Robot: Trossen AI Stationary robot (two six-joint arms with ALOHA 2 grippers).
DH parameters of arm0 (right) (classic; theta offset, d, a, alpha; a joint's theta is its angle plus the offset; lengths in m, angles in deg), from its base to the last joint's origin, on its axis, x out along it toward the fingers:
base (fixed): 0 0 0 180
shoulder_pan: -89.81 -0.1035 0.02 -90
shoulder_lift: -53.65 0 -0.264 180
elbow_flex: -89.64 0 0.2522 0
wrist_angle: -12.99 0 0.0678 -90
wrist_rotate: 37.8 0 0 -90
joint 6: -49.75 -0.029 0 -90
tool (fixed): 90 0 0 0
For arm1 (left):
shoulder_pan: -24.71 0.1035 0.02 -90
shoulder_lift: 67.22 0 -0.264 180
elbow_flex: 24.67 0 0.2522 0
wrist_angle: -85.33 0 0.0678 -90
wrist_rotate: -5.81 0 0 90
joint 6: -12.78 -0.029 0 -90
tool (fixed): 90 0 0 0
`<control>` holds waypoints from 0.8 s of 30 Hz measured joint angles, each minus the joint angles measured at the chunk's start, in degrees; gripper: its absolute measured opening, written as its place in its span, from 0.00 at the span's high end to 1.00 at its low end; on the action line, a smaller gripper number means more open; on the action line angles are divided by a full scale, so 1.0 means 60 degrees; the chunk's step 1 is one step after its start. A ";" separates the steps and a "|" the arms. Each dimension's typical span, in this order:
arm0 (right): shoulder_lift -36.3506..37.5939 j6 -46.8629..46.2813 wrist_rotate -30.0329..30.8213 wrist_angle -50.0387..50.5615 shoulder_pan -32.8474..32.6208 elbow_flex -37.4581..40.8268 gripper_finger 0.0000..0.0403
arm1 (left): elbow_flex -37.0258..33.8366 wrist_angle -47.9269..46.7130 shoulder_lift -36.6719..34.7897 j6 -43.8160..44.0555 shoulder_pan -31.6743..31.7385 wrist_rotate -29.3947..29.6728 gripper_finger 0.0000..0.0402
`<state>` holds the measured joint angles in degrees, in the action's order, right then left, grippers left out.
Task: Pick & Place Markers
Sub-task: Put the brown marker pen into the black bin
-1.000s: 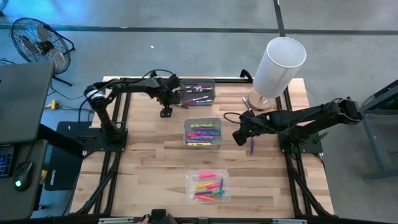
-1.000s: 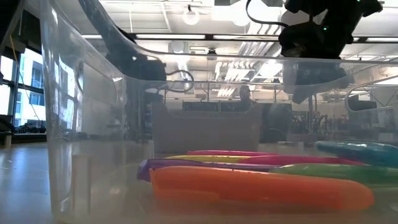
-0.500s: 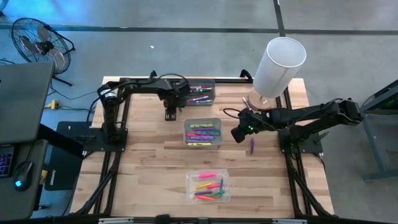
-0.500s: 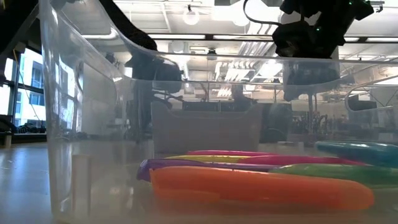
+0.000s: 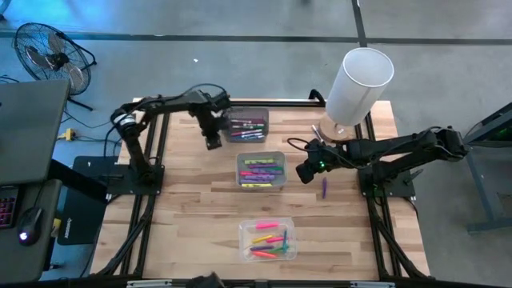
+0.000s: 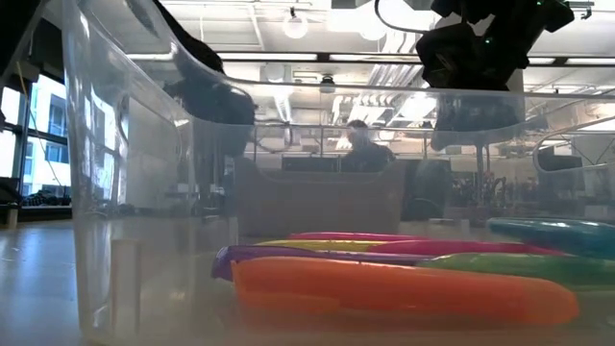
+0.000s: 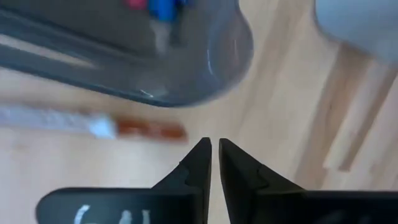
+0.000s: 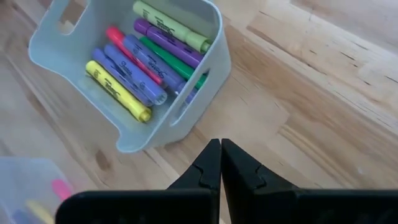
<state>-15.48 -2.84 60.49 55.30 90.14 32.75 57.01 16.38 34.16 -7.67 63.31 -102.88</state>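
Observation:
Markers lie in three bins: a dark bin (image 5: 246,125) at the far edge, a grey bin (image 5: 261,170) in the middle (image 8: 124,74), and a clear bin (image 5: 267,240) near the front (image 6: 288,192). One purple marker (image 5: 324,188) lies loose on the table to the right of the grey bin. A pale stick with a red-brown end (image 7: 99,127) lies on the wood beside the dark bin. My left gripper (image 5: 212,142) (image 7: 214,146) hangs shut and holds nothing, left of the dark bin. My right gripper (image 5: 304,172) (image 8: 220,146) is shut and holds nothing, right of the grey bin.
A tall white cylinder (image 5: 358,84) stands on a wooden base at the table's far right corner. Bare wood lies between the grey and clear bins and along the table's left side. In the low view a person (image 6: 363,144) shows in the room beyond.
My left gripper has shut its fingers on nothing, rolled about, and risen a little. The dark bin now stands slightly farther toward the table's left edge than before.

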 joint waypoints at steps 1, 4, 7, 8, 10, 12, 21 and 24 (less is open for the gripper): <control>0.0000 0.0008 0.0002 0.0004 0.0000 0.0000 1.00 | 0.0003 0.0134 -0.0191 -0.0074 0.0113 -0.0011 0.93; 0.0000 0.0072 0.0016 0.0000 0.0000 0.0000 1.00 | 0.0029 0.0440 -0.0596 -0.0120 0.0194 -0.0064 0.95; 0.0000 0.0093 0.0016 -0.0014 0.0000 0.0000 1.00 | 0.0022 0.0254 -0.0878 -0.0507 0.0243 0.0401 0.97; 0.0000 0.0097 0.0016 -0.0018 0.0000 0.0000 1.00 | 0.0025 0.0201 -0.0969 -0.0645 0.0257 0.0544 0.97; 0.0000 0.0140 0.0016 -0.0018 0.0009 0.0000 1.00 | 0.0025 0.0078 -0.1086 -0.0621 0.0426 0.0873 0.98; -0.0003 0.0199 0.0020 -0.0021 0.0011 0.0000 1.00 | 0.0025 0.0121 -0.1176 0.0046 0.0709 0.1279 0.98; -0.0004 0.0279 0.0117 -0.0022 0.0007 0.0000 1.00 | -0.0693 0.0050 -0.1189 0.2293 0.3052 0.1867 0.95; -0.0004 0.0393 0.0111 -0.0022 0.0007 0.0000 1.00 | -0.1206 0.0219 -0.1190 0.2451 0.3906 0.1912 0.89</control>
<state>-15.50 -0.48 61.15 55.17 90.19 32.75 49.77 17.70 27.01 7.03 86.75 -91.41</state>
